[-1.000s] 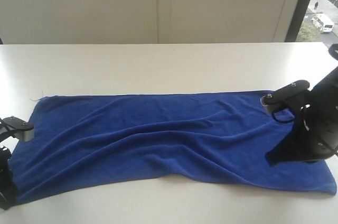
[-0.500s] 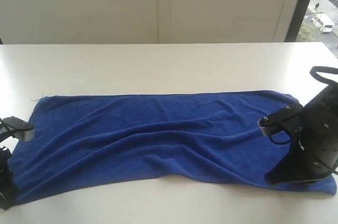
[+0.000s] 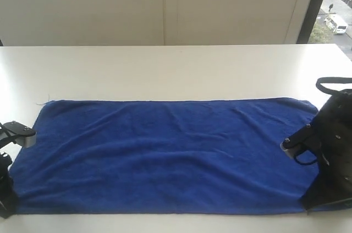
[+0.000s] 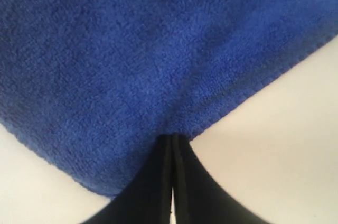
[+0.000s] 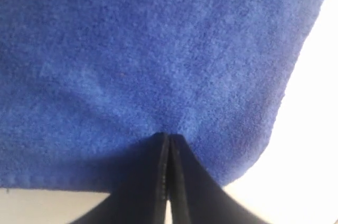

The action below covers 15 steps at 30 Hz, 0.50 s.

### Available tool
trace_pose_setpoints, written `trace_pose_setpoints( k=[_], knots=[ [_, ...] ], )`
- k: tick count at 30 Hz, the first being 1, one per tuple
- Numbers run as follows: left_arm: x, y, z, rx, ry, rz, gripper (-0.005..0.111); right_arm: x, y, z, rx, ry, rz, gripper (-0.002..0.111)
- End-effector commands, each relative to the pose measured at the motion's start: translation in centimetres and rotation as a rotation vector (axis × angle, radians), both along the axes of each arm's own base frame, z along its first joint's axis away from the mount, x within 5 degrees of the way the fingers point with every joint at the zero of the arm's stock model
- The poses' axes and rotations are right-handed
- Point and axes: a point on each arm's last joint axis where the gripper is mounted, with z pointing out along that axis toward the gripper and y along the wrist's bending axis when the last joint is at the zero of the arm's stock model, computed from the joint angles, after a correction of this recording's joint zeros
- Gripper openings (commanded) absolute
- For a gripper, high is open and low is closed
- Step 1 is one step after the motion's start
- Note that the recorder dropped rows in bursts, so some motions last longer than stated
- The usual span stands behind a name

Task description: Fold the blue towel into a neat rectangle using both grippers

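Both ends of the fold. My left gripper (image 4: 172,142) and right gripper (image 5: 168,138) are each pinched fully closed on the near hem of the blue towel (image 3: 165,156), one by each near corner, with cloth caught between the jaws. The towel lies spread nearly flat on the white table (image 3: 165,68), long side running left to right, with only shallow ripples. It is a thick, fuzzy terry with a stitched hem, soft and prone to sag. To fold well, I judge that I should raise both corners together, level and taut. I would then carry them over to the far hem and match corner to corner before letting go.
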Motion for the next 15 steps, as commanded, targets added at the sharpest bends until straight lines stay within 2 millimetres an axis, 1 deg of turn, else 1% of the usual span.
trace_pose_setpoints(
  k=[1,3,8,10,15],
  knots=[
    [-1.0,0.4,-0.5,0.033,0.075,-0.041,0.0,-1.8,-0.5,-0.9,-0.04,0.134,-0.056,0.0],
    [-1.1,0.4,-0.5,0.032,0.082,-0.042,0.0,-2.2,-0.6,-1.1,-0.043,0.149,-0.057,0.0],
    [-1.2,0.4,-0.4,0.031,0.096,-0.044,0.0,-2.3,-0.6,-1.0,-0.045,0.155,-0.063,0.0],
    [-1.1,0.2,-0.4,0.017,0.09,-0.025,0.0,-1.9,-0.5,-0.5,-0.035,0.117,-0.06,0.0],
    [-0.8,0.0,0.4,-0.003,0.04,-0.005,0.0,-0.8,-0.2,2.2,0.007,-0.05,-0.046,0.0]
  ],
)
